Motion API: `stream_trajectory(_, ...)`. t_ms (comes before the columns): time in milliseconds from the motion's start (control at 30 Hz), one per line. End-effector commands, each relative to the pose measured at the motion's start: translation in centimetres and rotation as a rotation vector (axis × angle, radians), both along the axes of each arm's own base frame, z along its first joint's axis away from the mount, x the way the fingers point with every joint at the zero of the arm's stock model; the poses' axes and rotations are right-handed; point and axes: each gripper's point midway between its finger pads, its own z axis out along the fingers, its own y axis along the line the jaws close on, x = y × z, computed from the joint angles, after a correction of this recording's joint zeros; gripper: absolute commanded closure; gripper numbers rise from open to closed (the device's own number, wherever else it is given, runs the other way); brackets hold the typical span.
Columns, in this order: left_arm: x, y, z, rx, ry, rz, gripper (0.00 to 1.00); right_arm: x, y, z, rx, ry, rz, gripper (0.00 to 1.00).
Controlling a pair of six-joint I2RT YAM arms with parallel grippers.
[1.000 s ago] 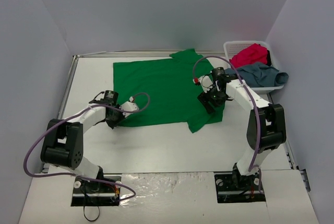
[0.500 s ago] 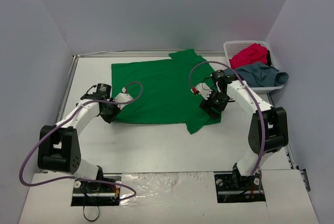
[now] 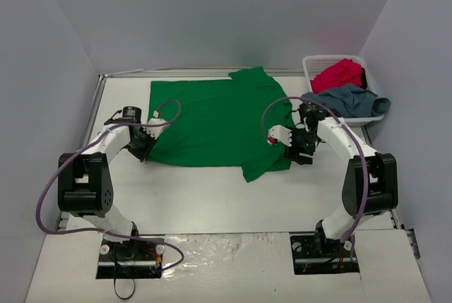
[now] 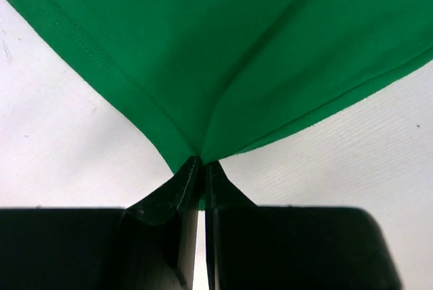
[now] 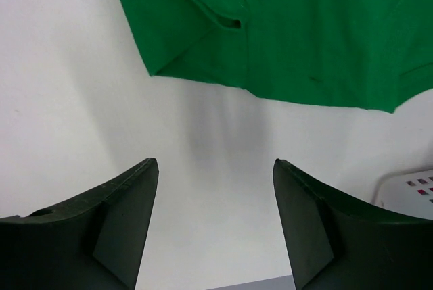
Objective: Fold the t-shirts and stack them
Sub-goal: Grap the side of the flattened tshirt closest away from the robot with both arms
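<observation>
The bright green t-shirt (image 3: pixel 212 123) lies spread flat in the middle of the table. My left gripper (image 3: pixel 146 145) is shut on its near left corner; in the left wrist view the cloth (image 4: pixel 223 46) fans out from the pinched jaws (image 4: pixel 201 161). My right gripper (image 3: pixel 291 144) is open and empty over bare table just right of the shirt's near right sleeve (image 3: pixel 265 164); the right wrist view shows that sleeve (image 5: pixel 203 40) beyond the spread fingers (image 5: pixel 128 222). The crimson red t-shirt (image 3: pixel 339 74) and the grey-blue t-shirt (image 3: pixel 351 99) lie in the basket.
A white lattice basket (image 3: pixel 311 63) stands at the back right corner, with the grey-blue shirt hanging over its right rim; its corner shows in the right wrist view (image 5: pixel 409 188). Grey walls enclose the table on three sides.
My left gripper has pulled the shirt's near left corner leftward and back, stretching the cloth flatter. My right gripper has stayed open and empty, and shifted slightly to the right.
</observation>
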Motion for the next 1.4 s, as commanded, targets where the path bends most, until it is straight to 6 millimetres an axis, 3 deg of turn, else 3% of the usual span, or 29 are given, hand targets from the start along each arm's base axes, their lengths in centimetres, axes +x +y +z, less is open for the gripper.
stream_trajectory(0,0.8,0.3,1.2,0.007,-0.018,0.027,0.98,1.0,0.6,0.4,0.083,-0.039,0.168,0.36)
stream_trajectory(233,0.7,0.2,1.0,0.003,-0.012,0.025,0.98,1.8,3.6,-0.8,0.270,-0.020,0.271,0.40)
stream_trajectory(467,0.6,0.2,0.6,0.002,-0.004,0.026,0.98,2.7,5.5,-0.4,0.362,-0.032,0.311,0.46)
stream_trajectory(1067,0.4,0.1,0.0,-0.006,0.009,0.021,0.97,2.5,6.9,-2.4,0.326,0.040,0.337,0.57)
stream_trajectory(1367,0.4,0.0,-0.1,-0.008,0.015,0.015,0.98,1.8,6.4,-3.8,0.275,0.085,0.337,0.60)
